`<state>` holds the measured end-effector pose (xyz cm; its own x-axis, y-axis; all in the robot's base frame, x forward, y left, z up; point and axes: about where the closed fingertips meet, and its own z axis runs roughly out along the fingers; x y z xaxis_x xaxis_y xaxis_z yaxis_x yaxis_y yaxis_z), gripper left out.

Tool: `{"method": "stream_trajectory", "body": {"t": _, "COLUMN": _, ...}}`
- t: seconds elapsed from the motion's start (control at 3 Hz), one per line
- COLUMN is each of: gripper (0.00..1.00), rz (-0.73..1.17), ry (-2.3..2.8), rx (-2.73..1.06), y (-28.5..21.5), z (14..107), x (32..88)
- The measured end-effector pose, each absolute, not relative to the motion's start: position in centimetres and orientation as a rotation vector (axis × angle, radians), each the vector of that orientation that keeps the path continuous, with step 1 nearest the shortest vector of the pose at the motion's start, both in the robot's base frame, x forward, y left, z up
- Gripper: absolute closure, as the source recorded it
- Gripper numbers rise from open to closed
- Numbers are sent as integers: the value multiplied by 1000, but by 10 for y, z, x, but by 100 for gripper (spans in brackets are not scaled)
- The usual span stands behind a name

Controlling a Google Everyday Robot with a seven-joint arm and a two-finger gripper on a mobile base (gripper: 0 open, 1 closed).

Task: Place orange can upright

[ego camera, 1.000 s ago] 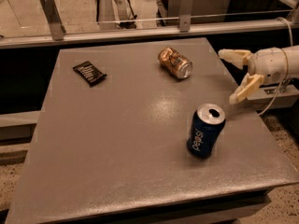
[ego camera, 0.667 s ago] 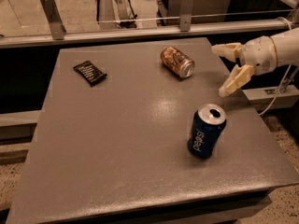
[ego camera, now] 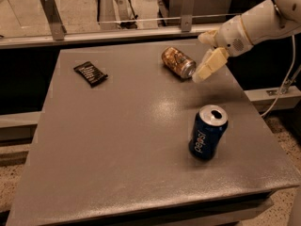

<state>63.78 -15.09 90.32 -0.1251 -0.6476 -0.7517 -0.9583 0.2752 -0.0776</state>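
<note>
The orange can [ego camera: 178, 61] lies on its side at the far middle of the grey table [ego camera: 117, 140], its silver end facing right and toward me. My gripper [ego camera: 201, 55] comes in from the right on a white arm. It is open and empty, just to the right of the can's silver end. One finger [ego camera: 207, 66] hangs close by that end, the other [ego camera: 207, 36] is higher and behind.
A dark blue Pepsi can [ego camera: 208, 132] stands upright at the front right of the table. A black snack packet [ego camera: 91, 73] lies flat at the far left. A metal rail with posts [ego camera: 51, 15] runs behind the table. A cable hangs at the right.
My gripper has moved left and a little farther away, from the table's right edge to right beside the orange can. The cans and packet have not moved.
</note>
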Motion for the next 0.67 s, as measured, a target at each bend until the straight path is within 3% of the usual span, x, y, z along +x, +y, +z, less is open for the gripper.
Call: {"method": "stream_trajectory", "body": {"t": 0.67, "gripper": 0, "rz": 296, "ry": 2131, "rx": -1370, "y": -138, "z": 882, "x": 686}}
